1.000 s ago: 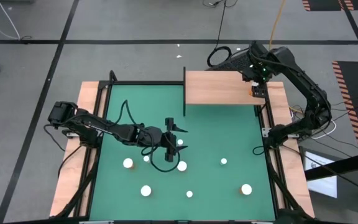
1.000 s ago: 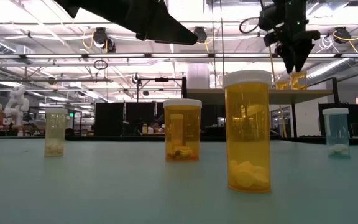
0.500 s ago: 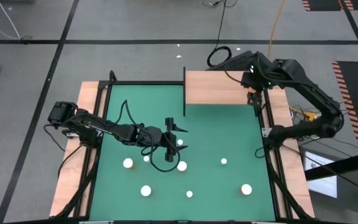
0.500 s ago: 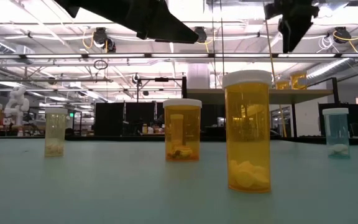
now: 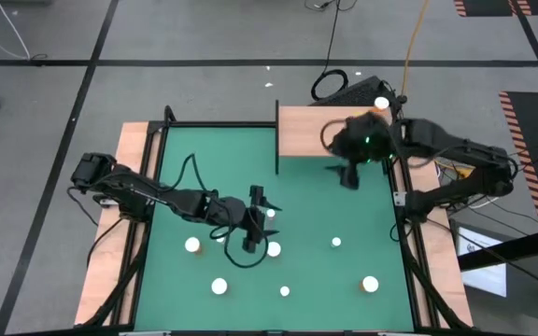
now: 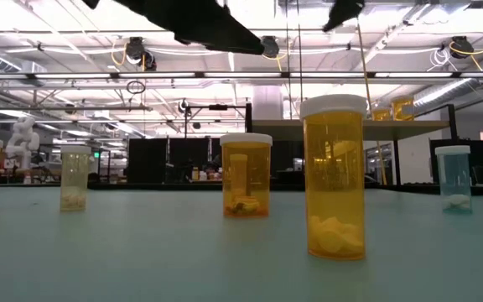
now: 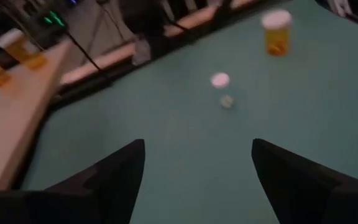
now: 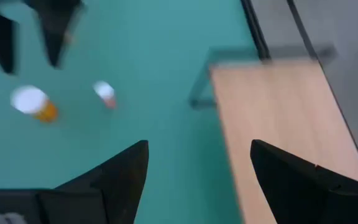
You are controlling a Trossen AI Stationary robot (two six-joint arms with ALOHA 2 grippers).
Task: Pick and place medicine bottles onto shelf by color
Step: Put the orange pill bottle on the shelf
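the bottles (image 5: 273, 248) stand upright all over the green mat (image 5: 325, 205), white caps up, long axis vertical, so any grab has to come across the body from the side or straight down over the cap. seen from overhead, one cap sits right at the left gripper (image 5: 255, 230), just off toward its 5 o'clock, and a smaller one (image 5: 271, 214) is just beside it at 2 o'clock; more caps are strung out along the near half of the mat, at (image 5: 192, 245), (image 5: 219, 286), (image 5: 285, 291), (image 5: 336, 242) and (image 5: 371, 284). the left arm is plainly the nearer one to this cluster. its fingers (image 7: 114, 180) are spread wide with nothing between them, bare mat showing in the gap, touching nothing. the shelf (image 5: 311, 131) lies at the far edge of the mat, 12 o'clock from the cluster, with a black post (image 5: 277, 135) on its left edge, and two orange bottles (image 6: 402, 108) already stand on it at its right end, seen from table level. the right gripper (image 5: 346, 173) is out over the mat just off the shelf's front edge, well apart from every loose bottle; its fingers (image 8: 110, 180) are also apart and empty, with the shelf board and two bottles (image 8: 35, 103) ahead of it. i'd judge the next pick belongs to the left gripper, with that cap at 5 o'clock the likely target.
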